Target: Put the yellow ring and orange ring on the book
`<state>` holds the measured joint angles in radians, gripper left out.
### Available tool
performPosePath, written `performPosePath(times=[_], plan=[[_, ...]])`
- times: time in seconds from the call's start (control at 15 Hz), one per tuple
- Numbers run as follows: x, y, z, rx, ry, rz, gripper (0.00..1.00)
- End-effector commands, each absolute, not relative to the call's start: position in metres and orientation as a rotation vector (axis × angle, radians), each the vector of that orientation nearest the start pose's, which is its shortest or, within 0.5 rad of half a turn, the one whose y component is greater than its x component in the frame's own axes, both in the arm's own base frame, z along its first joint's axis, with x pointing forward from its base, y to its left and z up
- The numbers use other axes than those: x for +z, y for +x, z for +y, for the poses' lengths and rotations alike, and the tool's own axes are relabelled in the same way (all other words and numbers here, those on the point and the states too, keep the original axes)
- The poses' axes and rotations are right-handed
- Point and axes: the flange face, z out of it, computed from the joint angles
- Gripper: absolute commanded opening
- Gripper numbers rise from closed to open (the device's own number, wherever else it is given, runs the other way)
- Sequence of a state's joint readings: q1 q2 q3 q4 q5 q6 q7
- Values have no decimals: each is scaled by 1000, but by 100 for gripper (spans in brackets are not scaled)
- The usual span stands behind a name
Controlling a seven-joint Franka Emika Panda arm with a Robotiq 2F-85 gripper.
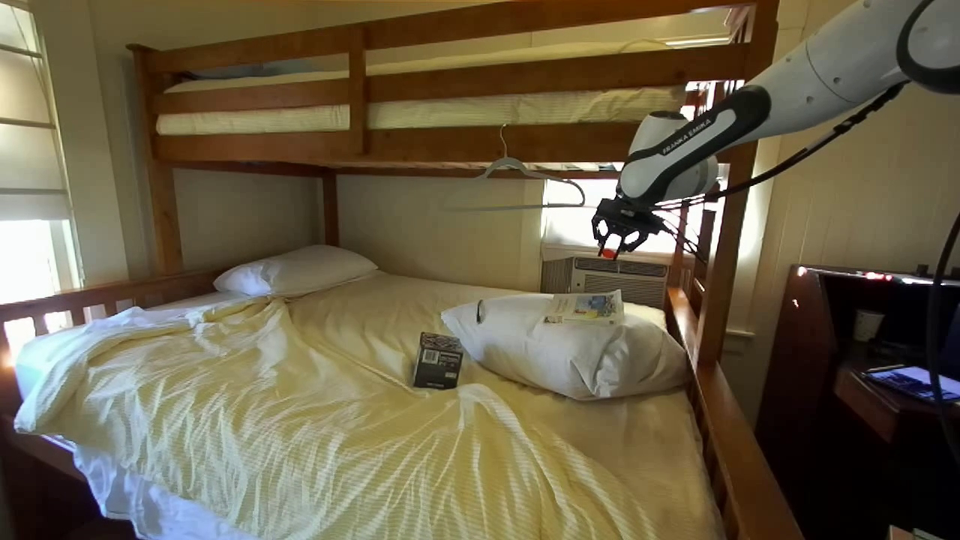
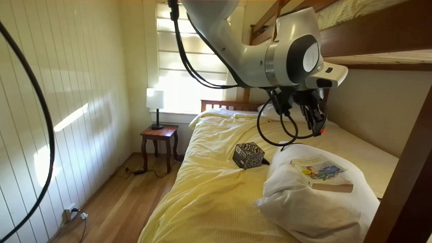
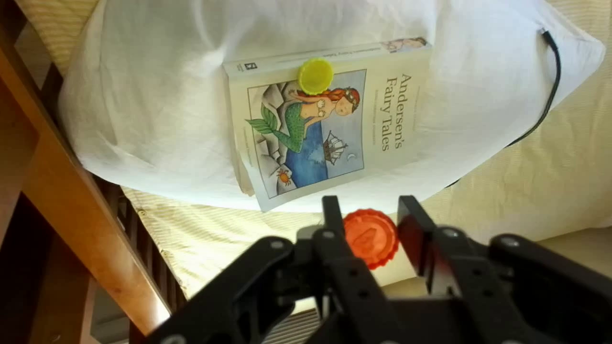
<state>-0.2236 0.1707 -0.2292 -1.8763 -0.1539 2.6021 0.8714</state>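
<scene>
The gripper (image 3: 368,217) pinches the scalloped orange-red plastic ring (image 3: 372,241) between its fingertips, well above the plump white fabric pillow (image 3: 143,119). In the wrist view the cream paperback book with a mermaid cover (image 3: 330,126) lies just above the middle; the scalloped yellow plastic ring (image 3: 315,76) sits on it, beside its spine at 12 o'clock. To finish well, I'd carry the orange-red ring over the cover's middle, lower it flat, part the fingers only on contact and lift straight up (the pillow will likely give, so press lightly). The overhanging cover corner at 7 o'clock looks a poor landing spot. A thin black cable (image 3: 557,76) lies at 3 o'clock of the book, the brown wooden bed rail (image 3: 71,205) at 8 to 9. In an exterior view a grey clothes hanger (image 1: 511,162) hangs at 10 o'clock from the gripper, worth avoiding
</scene>
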Motion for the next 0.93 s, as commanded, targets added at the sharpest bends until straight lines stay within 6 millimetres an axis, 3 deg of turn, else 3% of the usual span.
performPosePath(times=[0.0,0.13,0.33,0.87], plan=[[472,628,-251,-923,-2547,1674,9],[465,647,-241,-934,-2586,1639,9],[446,665,-242,-905,-2643,1635,9],[390,679,-263,-774,-2708,1706,9]])
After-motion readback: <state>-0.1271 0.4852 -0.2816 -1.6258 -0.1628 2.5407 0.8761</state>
